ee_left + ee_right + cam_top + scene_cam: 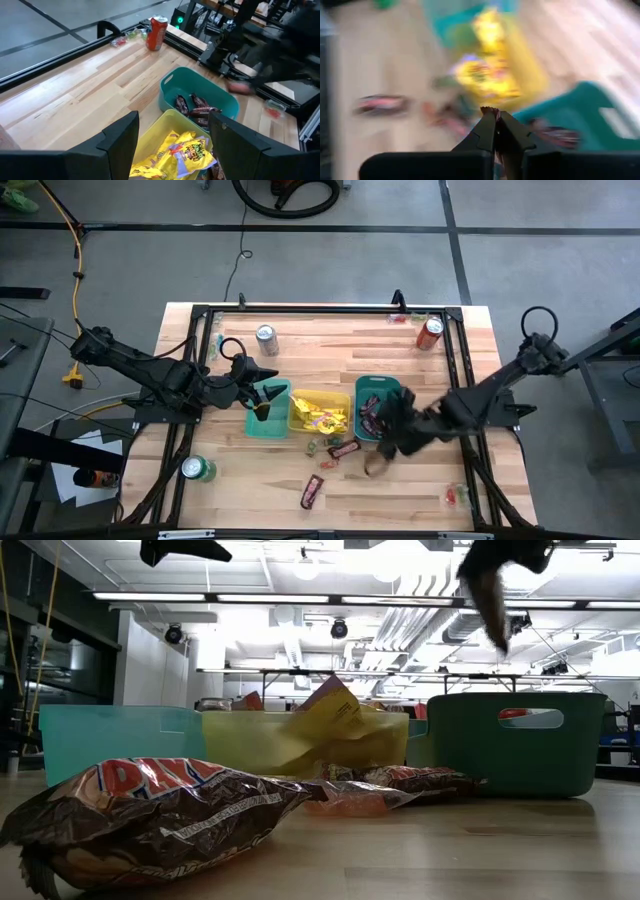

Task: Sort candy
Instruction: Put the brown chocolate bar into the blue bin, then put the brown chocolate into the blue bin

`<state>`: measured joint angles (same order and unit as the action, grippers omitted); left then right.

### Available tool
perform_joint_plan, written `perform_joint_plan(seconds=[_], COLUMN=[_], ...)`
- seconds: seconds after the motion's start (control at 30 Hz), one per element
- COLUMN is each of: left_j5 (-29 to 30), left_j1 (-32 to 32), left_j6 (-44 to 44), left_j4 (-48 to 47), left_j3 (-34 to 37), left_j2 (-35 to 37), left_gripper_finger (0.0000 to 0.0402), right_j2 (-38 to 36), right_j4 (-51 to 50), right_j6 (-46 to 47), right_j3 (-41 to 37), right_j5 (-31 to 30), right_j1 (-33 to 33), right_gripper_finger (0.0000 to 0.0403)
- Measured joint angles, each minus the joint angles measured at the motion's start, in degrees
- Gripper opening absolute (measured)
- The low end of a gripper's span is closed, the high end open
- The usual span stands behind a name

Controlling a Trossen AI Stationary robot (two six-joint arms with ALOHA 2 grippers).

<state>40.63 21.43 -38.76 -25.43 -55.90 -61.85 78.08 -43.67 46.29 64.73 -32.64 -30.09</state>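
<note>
Candy (pixel 490 111) apparently pinched in right end effector (pixel 496 120) tips.

The table (pixel 300 350) is pale, smooth wood planking framed in matt black metal. The three bins (pixel 268 420) look like smooth, slightly translucent plastic. Candy wrappers (pixel 150 815) are glossy, crinkled film. The soda cans (pixel 267 338) are shiny metal. Both arms look matt black.

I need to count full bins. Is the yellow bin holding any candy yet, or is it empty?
Not empty. The yellow bin holds a heap of yellow packets; the left wrist view shows them piled inside it too.
</note>
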Motion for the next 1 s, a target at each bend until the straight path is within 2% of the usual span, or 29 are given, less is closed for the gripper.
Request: perform_joint_plan(seconds=[0.13,0.23,0.33,0.5,0.6,0.77,0.87,0.93,1.0], left_j5=[-0.34,-0.73,-0.73,-0.75,-0.77,-1.08,-1.08,-1.41,-1.41], left_j1=[0.0,0.0,-0.02,0.0,0.0,0.0,0.0,-0.02,0.0], left_j6=[-0.02,-0.02,-0.04,-0.04,0.12,0.33,0.33,0.35,0.35], left_j4=[0.0,-0.01,0.0,0.0,-0.02,0.0,-0.04,-0.11,-0.02], left_j3=[0.0,0.0,0.0,0.0,0.0,0.0,0.0,0.0,0.0], left_j2=[0.0,0.0,0.0,0.0,0.0,0.0,0.0,-0.02,0.0], left_gripper_finger=[0.0225,0.0225,0.0225,0.0225,0.0225,0.0225,0.0225,0.0225,0.0225], right_j2=[0.55,0.46,0.46,0.46,0.44,1.36,4.38,7.8,11.71], right_j4=[-5.55,-6.03,-6.15,-6.39,-4.3,17.04,24.24,23.91,18.42], right_j6=[1.25,0.35,-0.13,-0.36,-1.23,-3.42,-6.55,-10.83,-16.03], right_j3=[0.0,0.0,0.0,0.03,0.64,1.02,1.14,3.87,8.4], right_j5=[1.81,5.49,10.06,12.64,15.93,26.69,25.8,22.74,19.78], right_j1=[7.03,11.06,13.86,15.42,15.48,9.96,4.34,0.95,-1.29], right_gripper_finger=[0.0013,0.0031,0.0075,0.0168,0.0208,0.0226,0.0226,0.0226,0.0226])
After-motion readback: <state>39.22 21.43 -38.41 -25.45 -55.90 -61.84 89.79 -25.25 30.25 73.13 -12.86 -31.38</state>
